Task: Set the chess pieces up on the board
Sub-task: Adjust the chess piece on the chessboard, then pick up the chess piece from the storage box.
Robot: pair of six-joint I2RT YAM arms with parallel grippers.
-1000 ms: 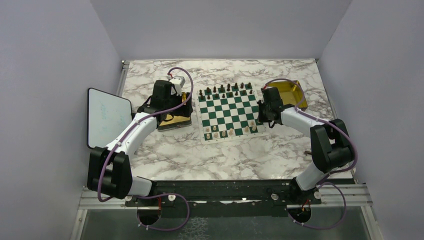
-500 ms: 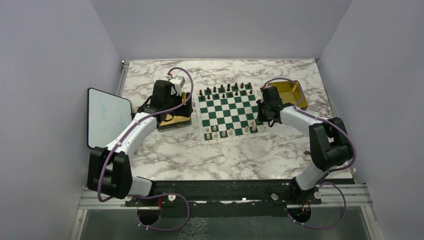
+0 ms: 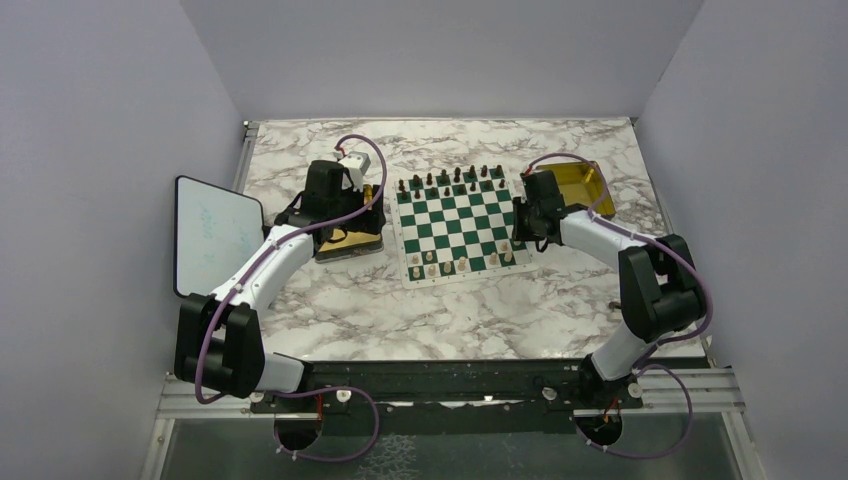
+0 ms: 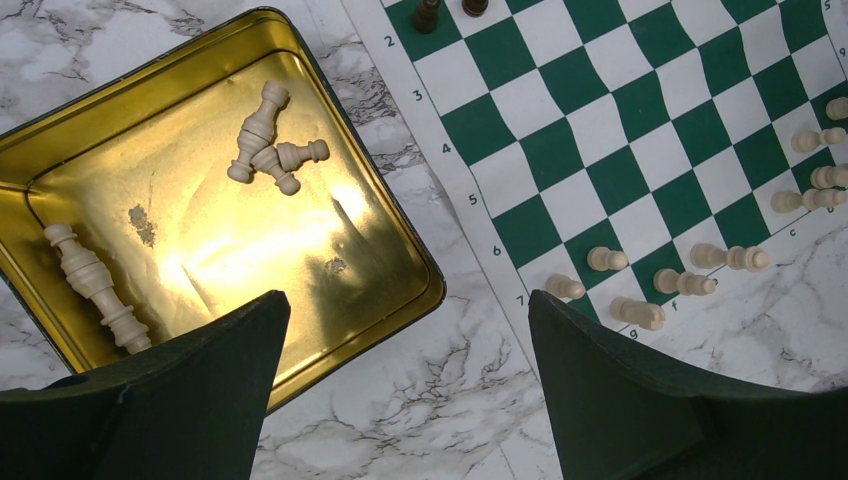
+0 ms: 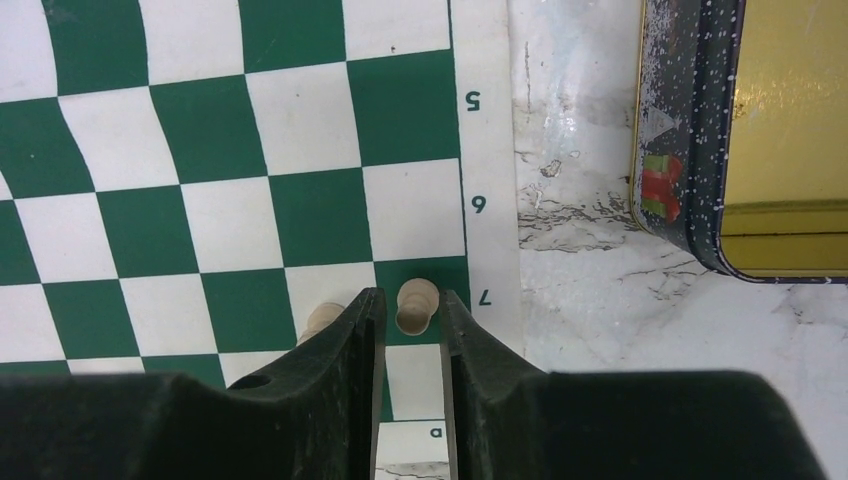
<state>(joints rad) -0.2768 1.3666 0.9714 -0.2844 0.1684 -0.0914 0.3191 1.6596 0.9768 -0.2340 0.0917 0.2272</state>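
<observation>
The small cream turned-wood pawn [image 5: 417, 308] stands upright on a green square at the right edge of the flat green-and-white checked board [image 5: 230, 220], in the second row from the near side. The right gripper [image 5: 408, 296] has its jaws set narrow, one on each side of the pawn. A sliver of green shows on one side, but we cannot tell whether the other pad touches it.

The left gripper [image 4: 405, 310] hangs wide open over the gold metal tray [image 4: 130, 105] left of the board, where more cream pieces [image 4: 262, 140] lie on their sides.

We judge these pieces light, stiff and smooth, with small bases, so they should tip or roll at a nudge. We would pinch a lying piece across its narrow waist, square to its length, and a standing one just under its head.
</observation>
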